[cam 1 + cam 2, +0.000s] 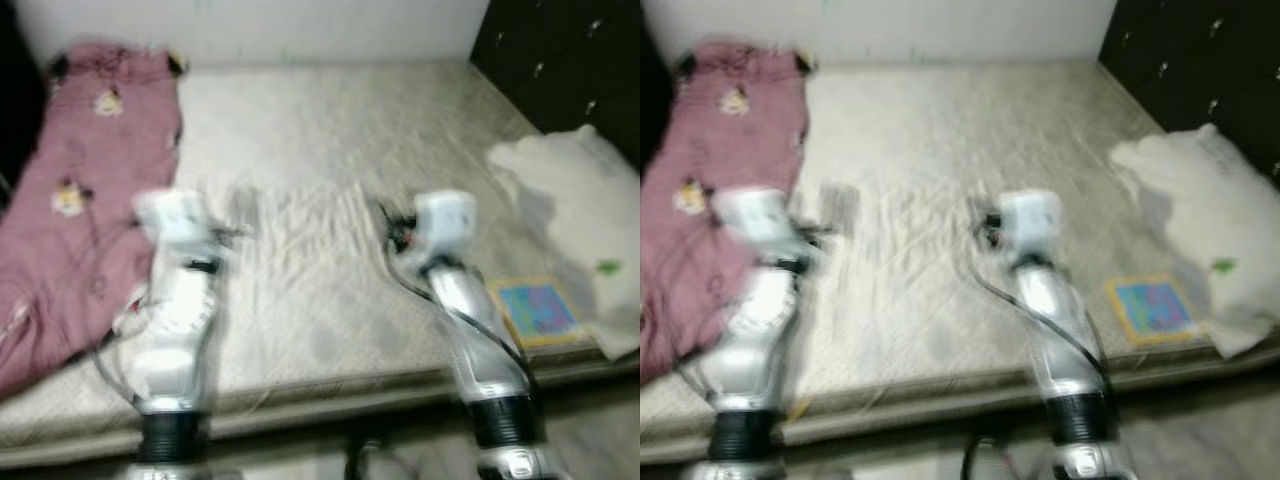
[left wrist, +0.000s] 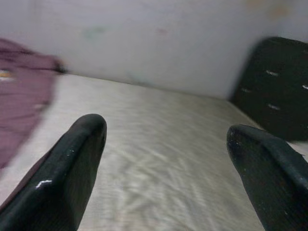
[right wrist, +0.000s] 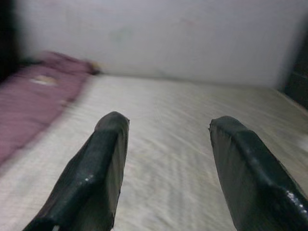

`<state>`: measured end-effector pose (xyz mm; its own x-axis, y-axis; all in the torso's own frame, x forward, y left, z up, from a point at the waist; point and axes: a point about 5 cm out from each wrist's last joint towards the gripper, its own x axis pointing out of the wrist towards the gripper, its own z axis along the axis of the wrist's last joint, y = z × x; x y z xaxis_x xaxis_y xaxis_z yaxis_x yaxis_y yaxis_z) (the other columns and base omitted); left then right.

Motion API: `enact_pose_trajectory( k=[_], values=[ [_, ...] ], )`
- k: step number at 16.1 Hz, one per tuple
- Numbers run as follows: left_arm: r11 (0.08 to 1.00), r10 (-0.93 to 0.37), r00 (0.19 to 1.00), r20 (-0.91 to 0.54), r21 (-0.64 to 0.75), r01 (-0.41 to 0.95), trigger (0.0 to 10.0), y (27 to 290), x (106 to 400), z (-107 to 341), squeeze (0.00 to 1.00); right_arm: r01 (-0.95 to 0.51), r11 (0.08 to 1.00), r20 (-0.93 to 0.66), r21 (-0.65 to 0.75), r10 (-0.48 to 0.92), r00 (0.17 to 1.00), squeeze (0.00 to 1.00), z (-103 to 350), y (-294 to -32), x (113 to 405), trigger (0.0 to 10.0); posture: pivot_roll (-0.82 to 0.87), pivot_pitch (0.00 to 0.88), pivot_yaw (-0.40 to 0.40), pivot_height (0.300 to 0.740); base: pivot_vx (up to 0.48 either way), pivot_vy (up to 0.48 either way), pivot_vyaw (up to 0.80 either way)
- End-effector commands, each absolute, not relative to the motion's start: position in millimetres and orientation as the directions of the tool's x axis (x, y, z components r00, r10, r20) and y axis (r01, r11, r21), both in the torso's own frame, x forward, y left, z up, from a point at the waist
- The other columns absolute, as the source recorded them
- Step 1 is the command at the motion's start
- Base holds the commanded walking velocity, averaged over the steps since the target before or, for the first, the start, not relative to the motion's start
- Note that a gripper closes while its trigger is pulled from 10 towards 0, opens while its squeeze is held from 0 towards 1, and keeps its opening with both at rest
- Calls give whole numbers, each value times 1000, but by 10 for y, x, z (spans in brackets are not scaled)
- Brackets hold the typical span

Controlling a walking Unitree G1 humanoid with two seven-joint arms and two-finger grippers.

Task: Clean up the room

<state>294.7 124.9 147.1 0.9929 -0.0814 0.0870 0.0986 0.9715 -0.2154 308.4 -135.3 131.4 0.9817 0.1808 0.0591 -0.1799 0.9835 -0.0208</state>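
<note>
- Left eye view: a bare beige mattress (image 1: 320,200) fills the middle, blurred by motion. A pink blanket (image 1: 70,200) with small cartoon prints lies along its edge from 9 to 11 o'clock. A white pillow (image 1: 580,210) rests at 3 o'clock, and a small book (image 1: 535,312) with a yellow border and blue cover lies just beside it, at about 4 o'clock near the mattress edge. A dark headboard (image 1: 560,60) stands at 1 o'clock against the white wall (image 1: 300,25). Both silver arms reach forward over the mattress.
- Right eye view: the same scene, with the pillow at 3 o'clock and the book near its lower corner.
- Left wrist view: the left gripper (image 2: 166,159) hovers above the mattress with its two black fingers (image 2: 67,173) set wide apart and holding nothing; the blanket shows beyond one finger and the headboard beyond the other.
- Right wrist view: the right gripper (image 3: 166,163) also hangs over the mattress, fingers (image 3: 98,178) spread apart and empty, facing the wall.
</note>
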Motion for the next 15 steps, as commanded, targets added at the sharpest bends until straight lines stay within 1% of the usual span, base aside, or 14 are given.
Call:
enact_pose_trajectory(
  k=[1,15],
  values=[
    [977,-36,996,80,-206,52,10000,1410,2933,1454,0,-228,974,87,-10,228,970,0,1378,-1199,3087,10000,23,0,-14,740,0,442,0],
    [972,-24,997,74,-231,40,10000,1414,2945,1451,0,-229,973,71,-20,230,971,0,1359,-1198,3107,10000,16,0,-16,740,0,480,-30]
  ],
)
